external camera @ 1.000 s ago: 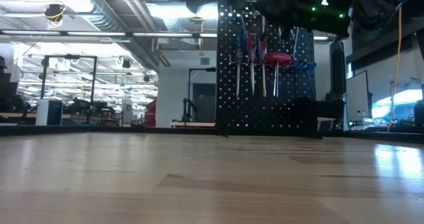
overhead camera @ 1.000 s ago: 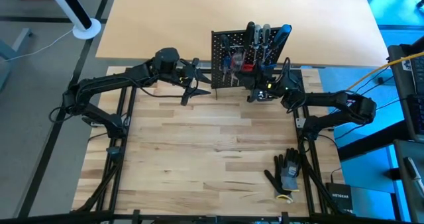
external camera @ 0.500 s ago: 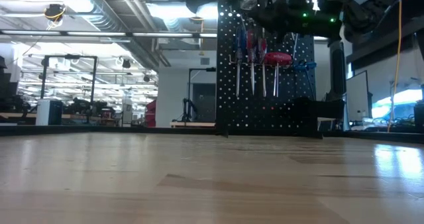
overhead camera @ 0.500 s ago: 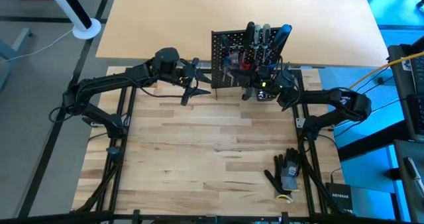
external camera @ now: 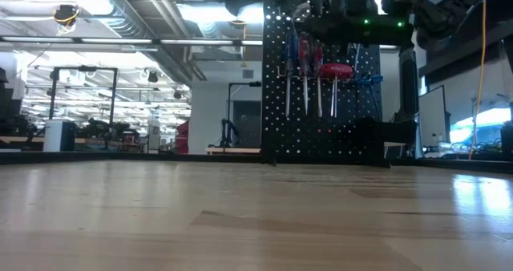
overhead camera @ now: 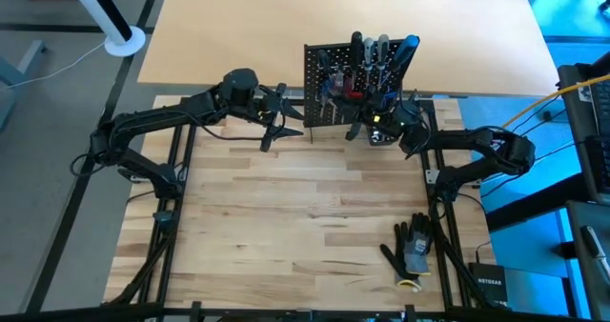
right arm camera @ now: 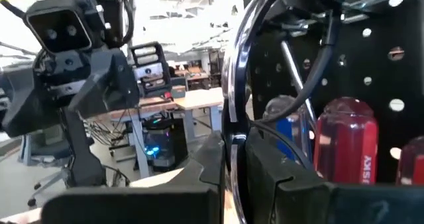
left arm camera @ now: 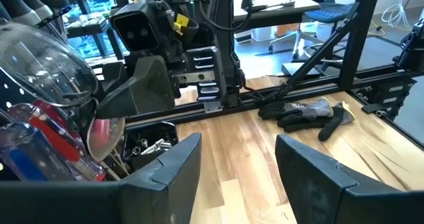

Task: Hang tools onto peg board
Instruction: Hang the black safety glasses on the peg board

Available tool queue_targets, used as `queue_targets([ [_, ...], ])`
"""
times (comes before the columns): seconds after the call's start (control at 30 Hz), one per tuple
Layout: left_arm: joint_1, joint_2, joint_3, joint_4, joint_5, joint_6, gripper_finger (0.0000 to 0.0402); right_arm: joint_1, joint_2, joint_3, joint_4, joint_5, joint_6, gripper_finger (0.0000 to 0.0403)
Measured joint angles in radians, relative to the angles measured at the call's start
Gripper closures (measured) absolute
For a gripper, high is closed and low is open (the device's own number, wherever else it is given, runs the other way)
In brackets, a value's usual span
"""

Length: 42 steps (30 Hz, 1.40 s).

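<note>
The table [overhead camera: 305,217] is a light wood butcher-block surface; behind it lies a plain tan board. The peg board [overhead camera: 329,86] stands upright at the table's far edge, near the middle, its perforated face turned toward the near side.

The left arm reaches in from the left side. The left gripper [overhead camera: 274,122] hovers just beside the peg board's left edge, apart from it, fingers partly open and holding nothing; the left wrist view shows both dark fingers [left arm camera: 165,171] with bare table between them.

The right arm reaches in from the right side. The right gripper [overhead camera: 374,125] is right at the front face of the peg board, in its upper part, near the middle. Its fingers [right arm camera: 212,161] are nearly closed, pinching a thin curved chrome piece [right arm camera: 233,85]. What tool this piece belongs to cannot be determined.

The tools [external camera: 309,70] hang on the peg board with long axes vertical, handles up and thin metal shafts pointing down. Red and blue handles are distinguishable; a red-handled screwdriver [right arm camera: 348,138] hangs just beside the right gripper. In the high view the tools are foreshortened and partly covered by the right arm, so their count is unclear. In the low view the arm hides the board's top.

Black gloves [overhead camera: 412,244] lie near the table's near right corner, well apart from both grippers.
</note>
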<state>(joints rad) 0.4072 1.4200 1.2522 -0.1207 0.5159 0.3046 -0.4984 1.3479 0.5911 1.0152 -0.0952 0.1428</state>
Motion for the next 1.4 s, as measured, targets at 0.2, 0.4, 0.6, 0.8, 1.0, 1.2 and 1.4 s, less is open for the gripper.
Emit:
queue_targets([
  [0.2,0.0,0.0,0.0,0.0,0.0,-0.001,0.0218,0.002,0.0,0.0,-0.026,-0.011,-0.016,0.0368],
  [0.4,0.0,0.0,0.0,-0.002,0.0,-0.006,0.0218,0.002,-0.001,0.0,-0.09,-0.007,-0.017,0.0368],
  [0.6,0.0,0.0,0.0,0.002,0.0,-0.008,0.0218,0.001,0.0,-0.001,-0.091,-0.008,-0.017,0.0368],
  [0.8,0.0,0.0,0.0,0.002,0.0,-0.009,0.0218,0.001,0.0,-0.002,-0.095,-0.008,-0.015,0.0356],
  [1.0,0.0,0.0,0.0,0.006,0.0,-0.009,0.0218,0.0,0.0,-0.002,-0.101,-0.005,-0.008,0.032],
  [1.2,0.0,0.0,0.0,0.005,0.0,-0.009,0.0218,0.0,0.001,-0.004,-0.106,-0.002,-0.008,0.0273],
  [1.4,0.0,0.0,0.0,0.005,0.0,-0.009,0.0218,0.0,0.002,-0.004,-0.107,-0.006,-0.011,0.0244],
])
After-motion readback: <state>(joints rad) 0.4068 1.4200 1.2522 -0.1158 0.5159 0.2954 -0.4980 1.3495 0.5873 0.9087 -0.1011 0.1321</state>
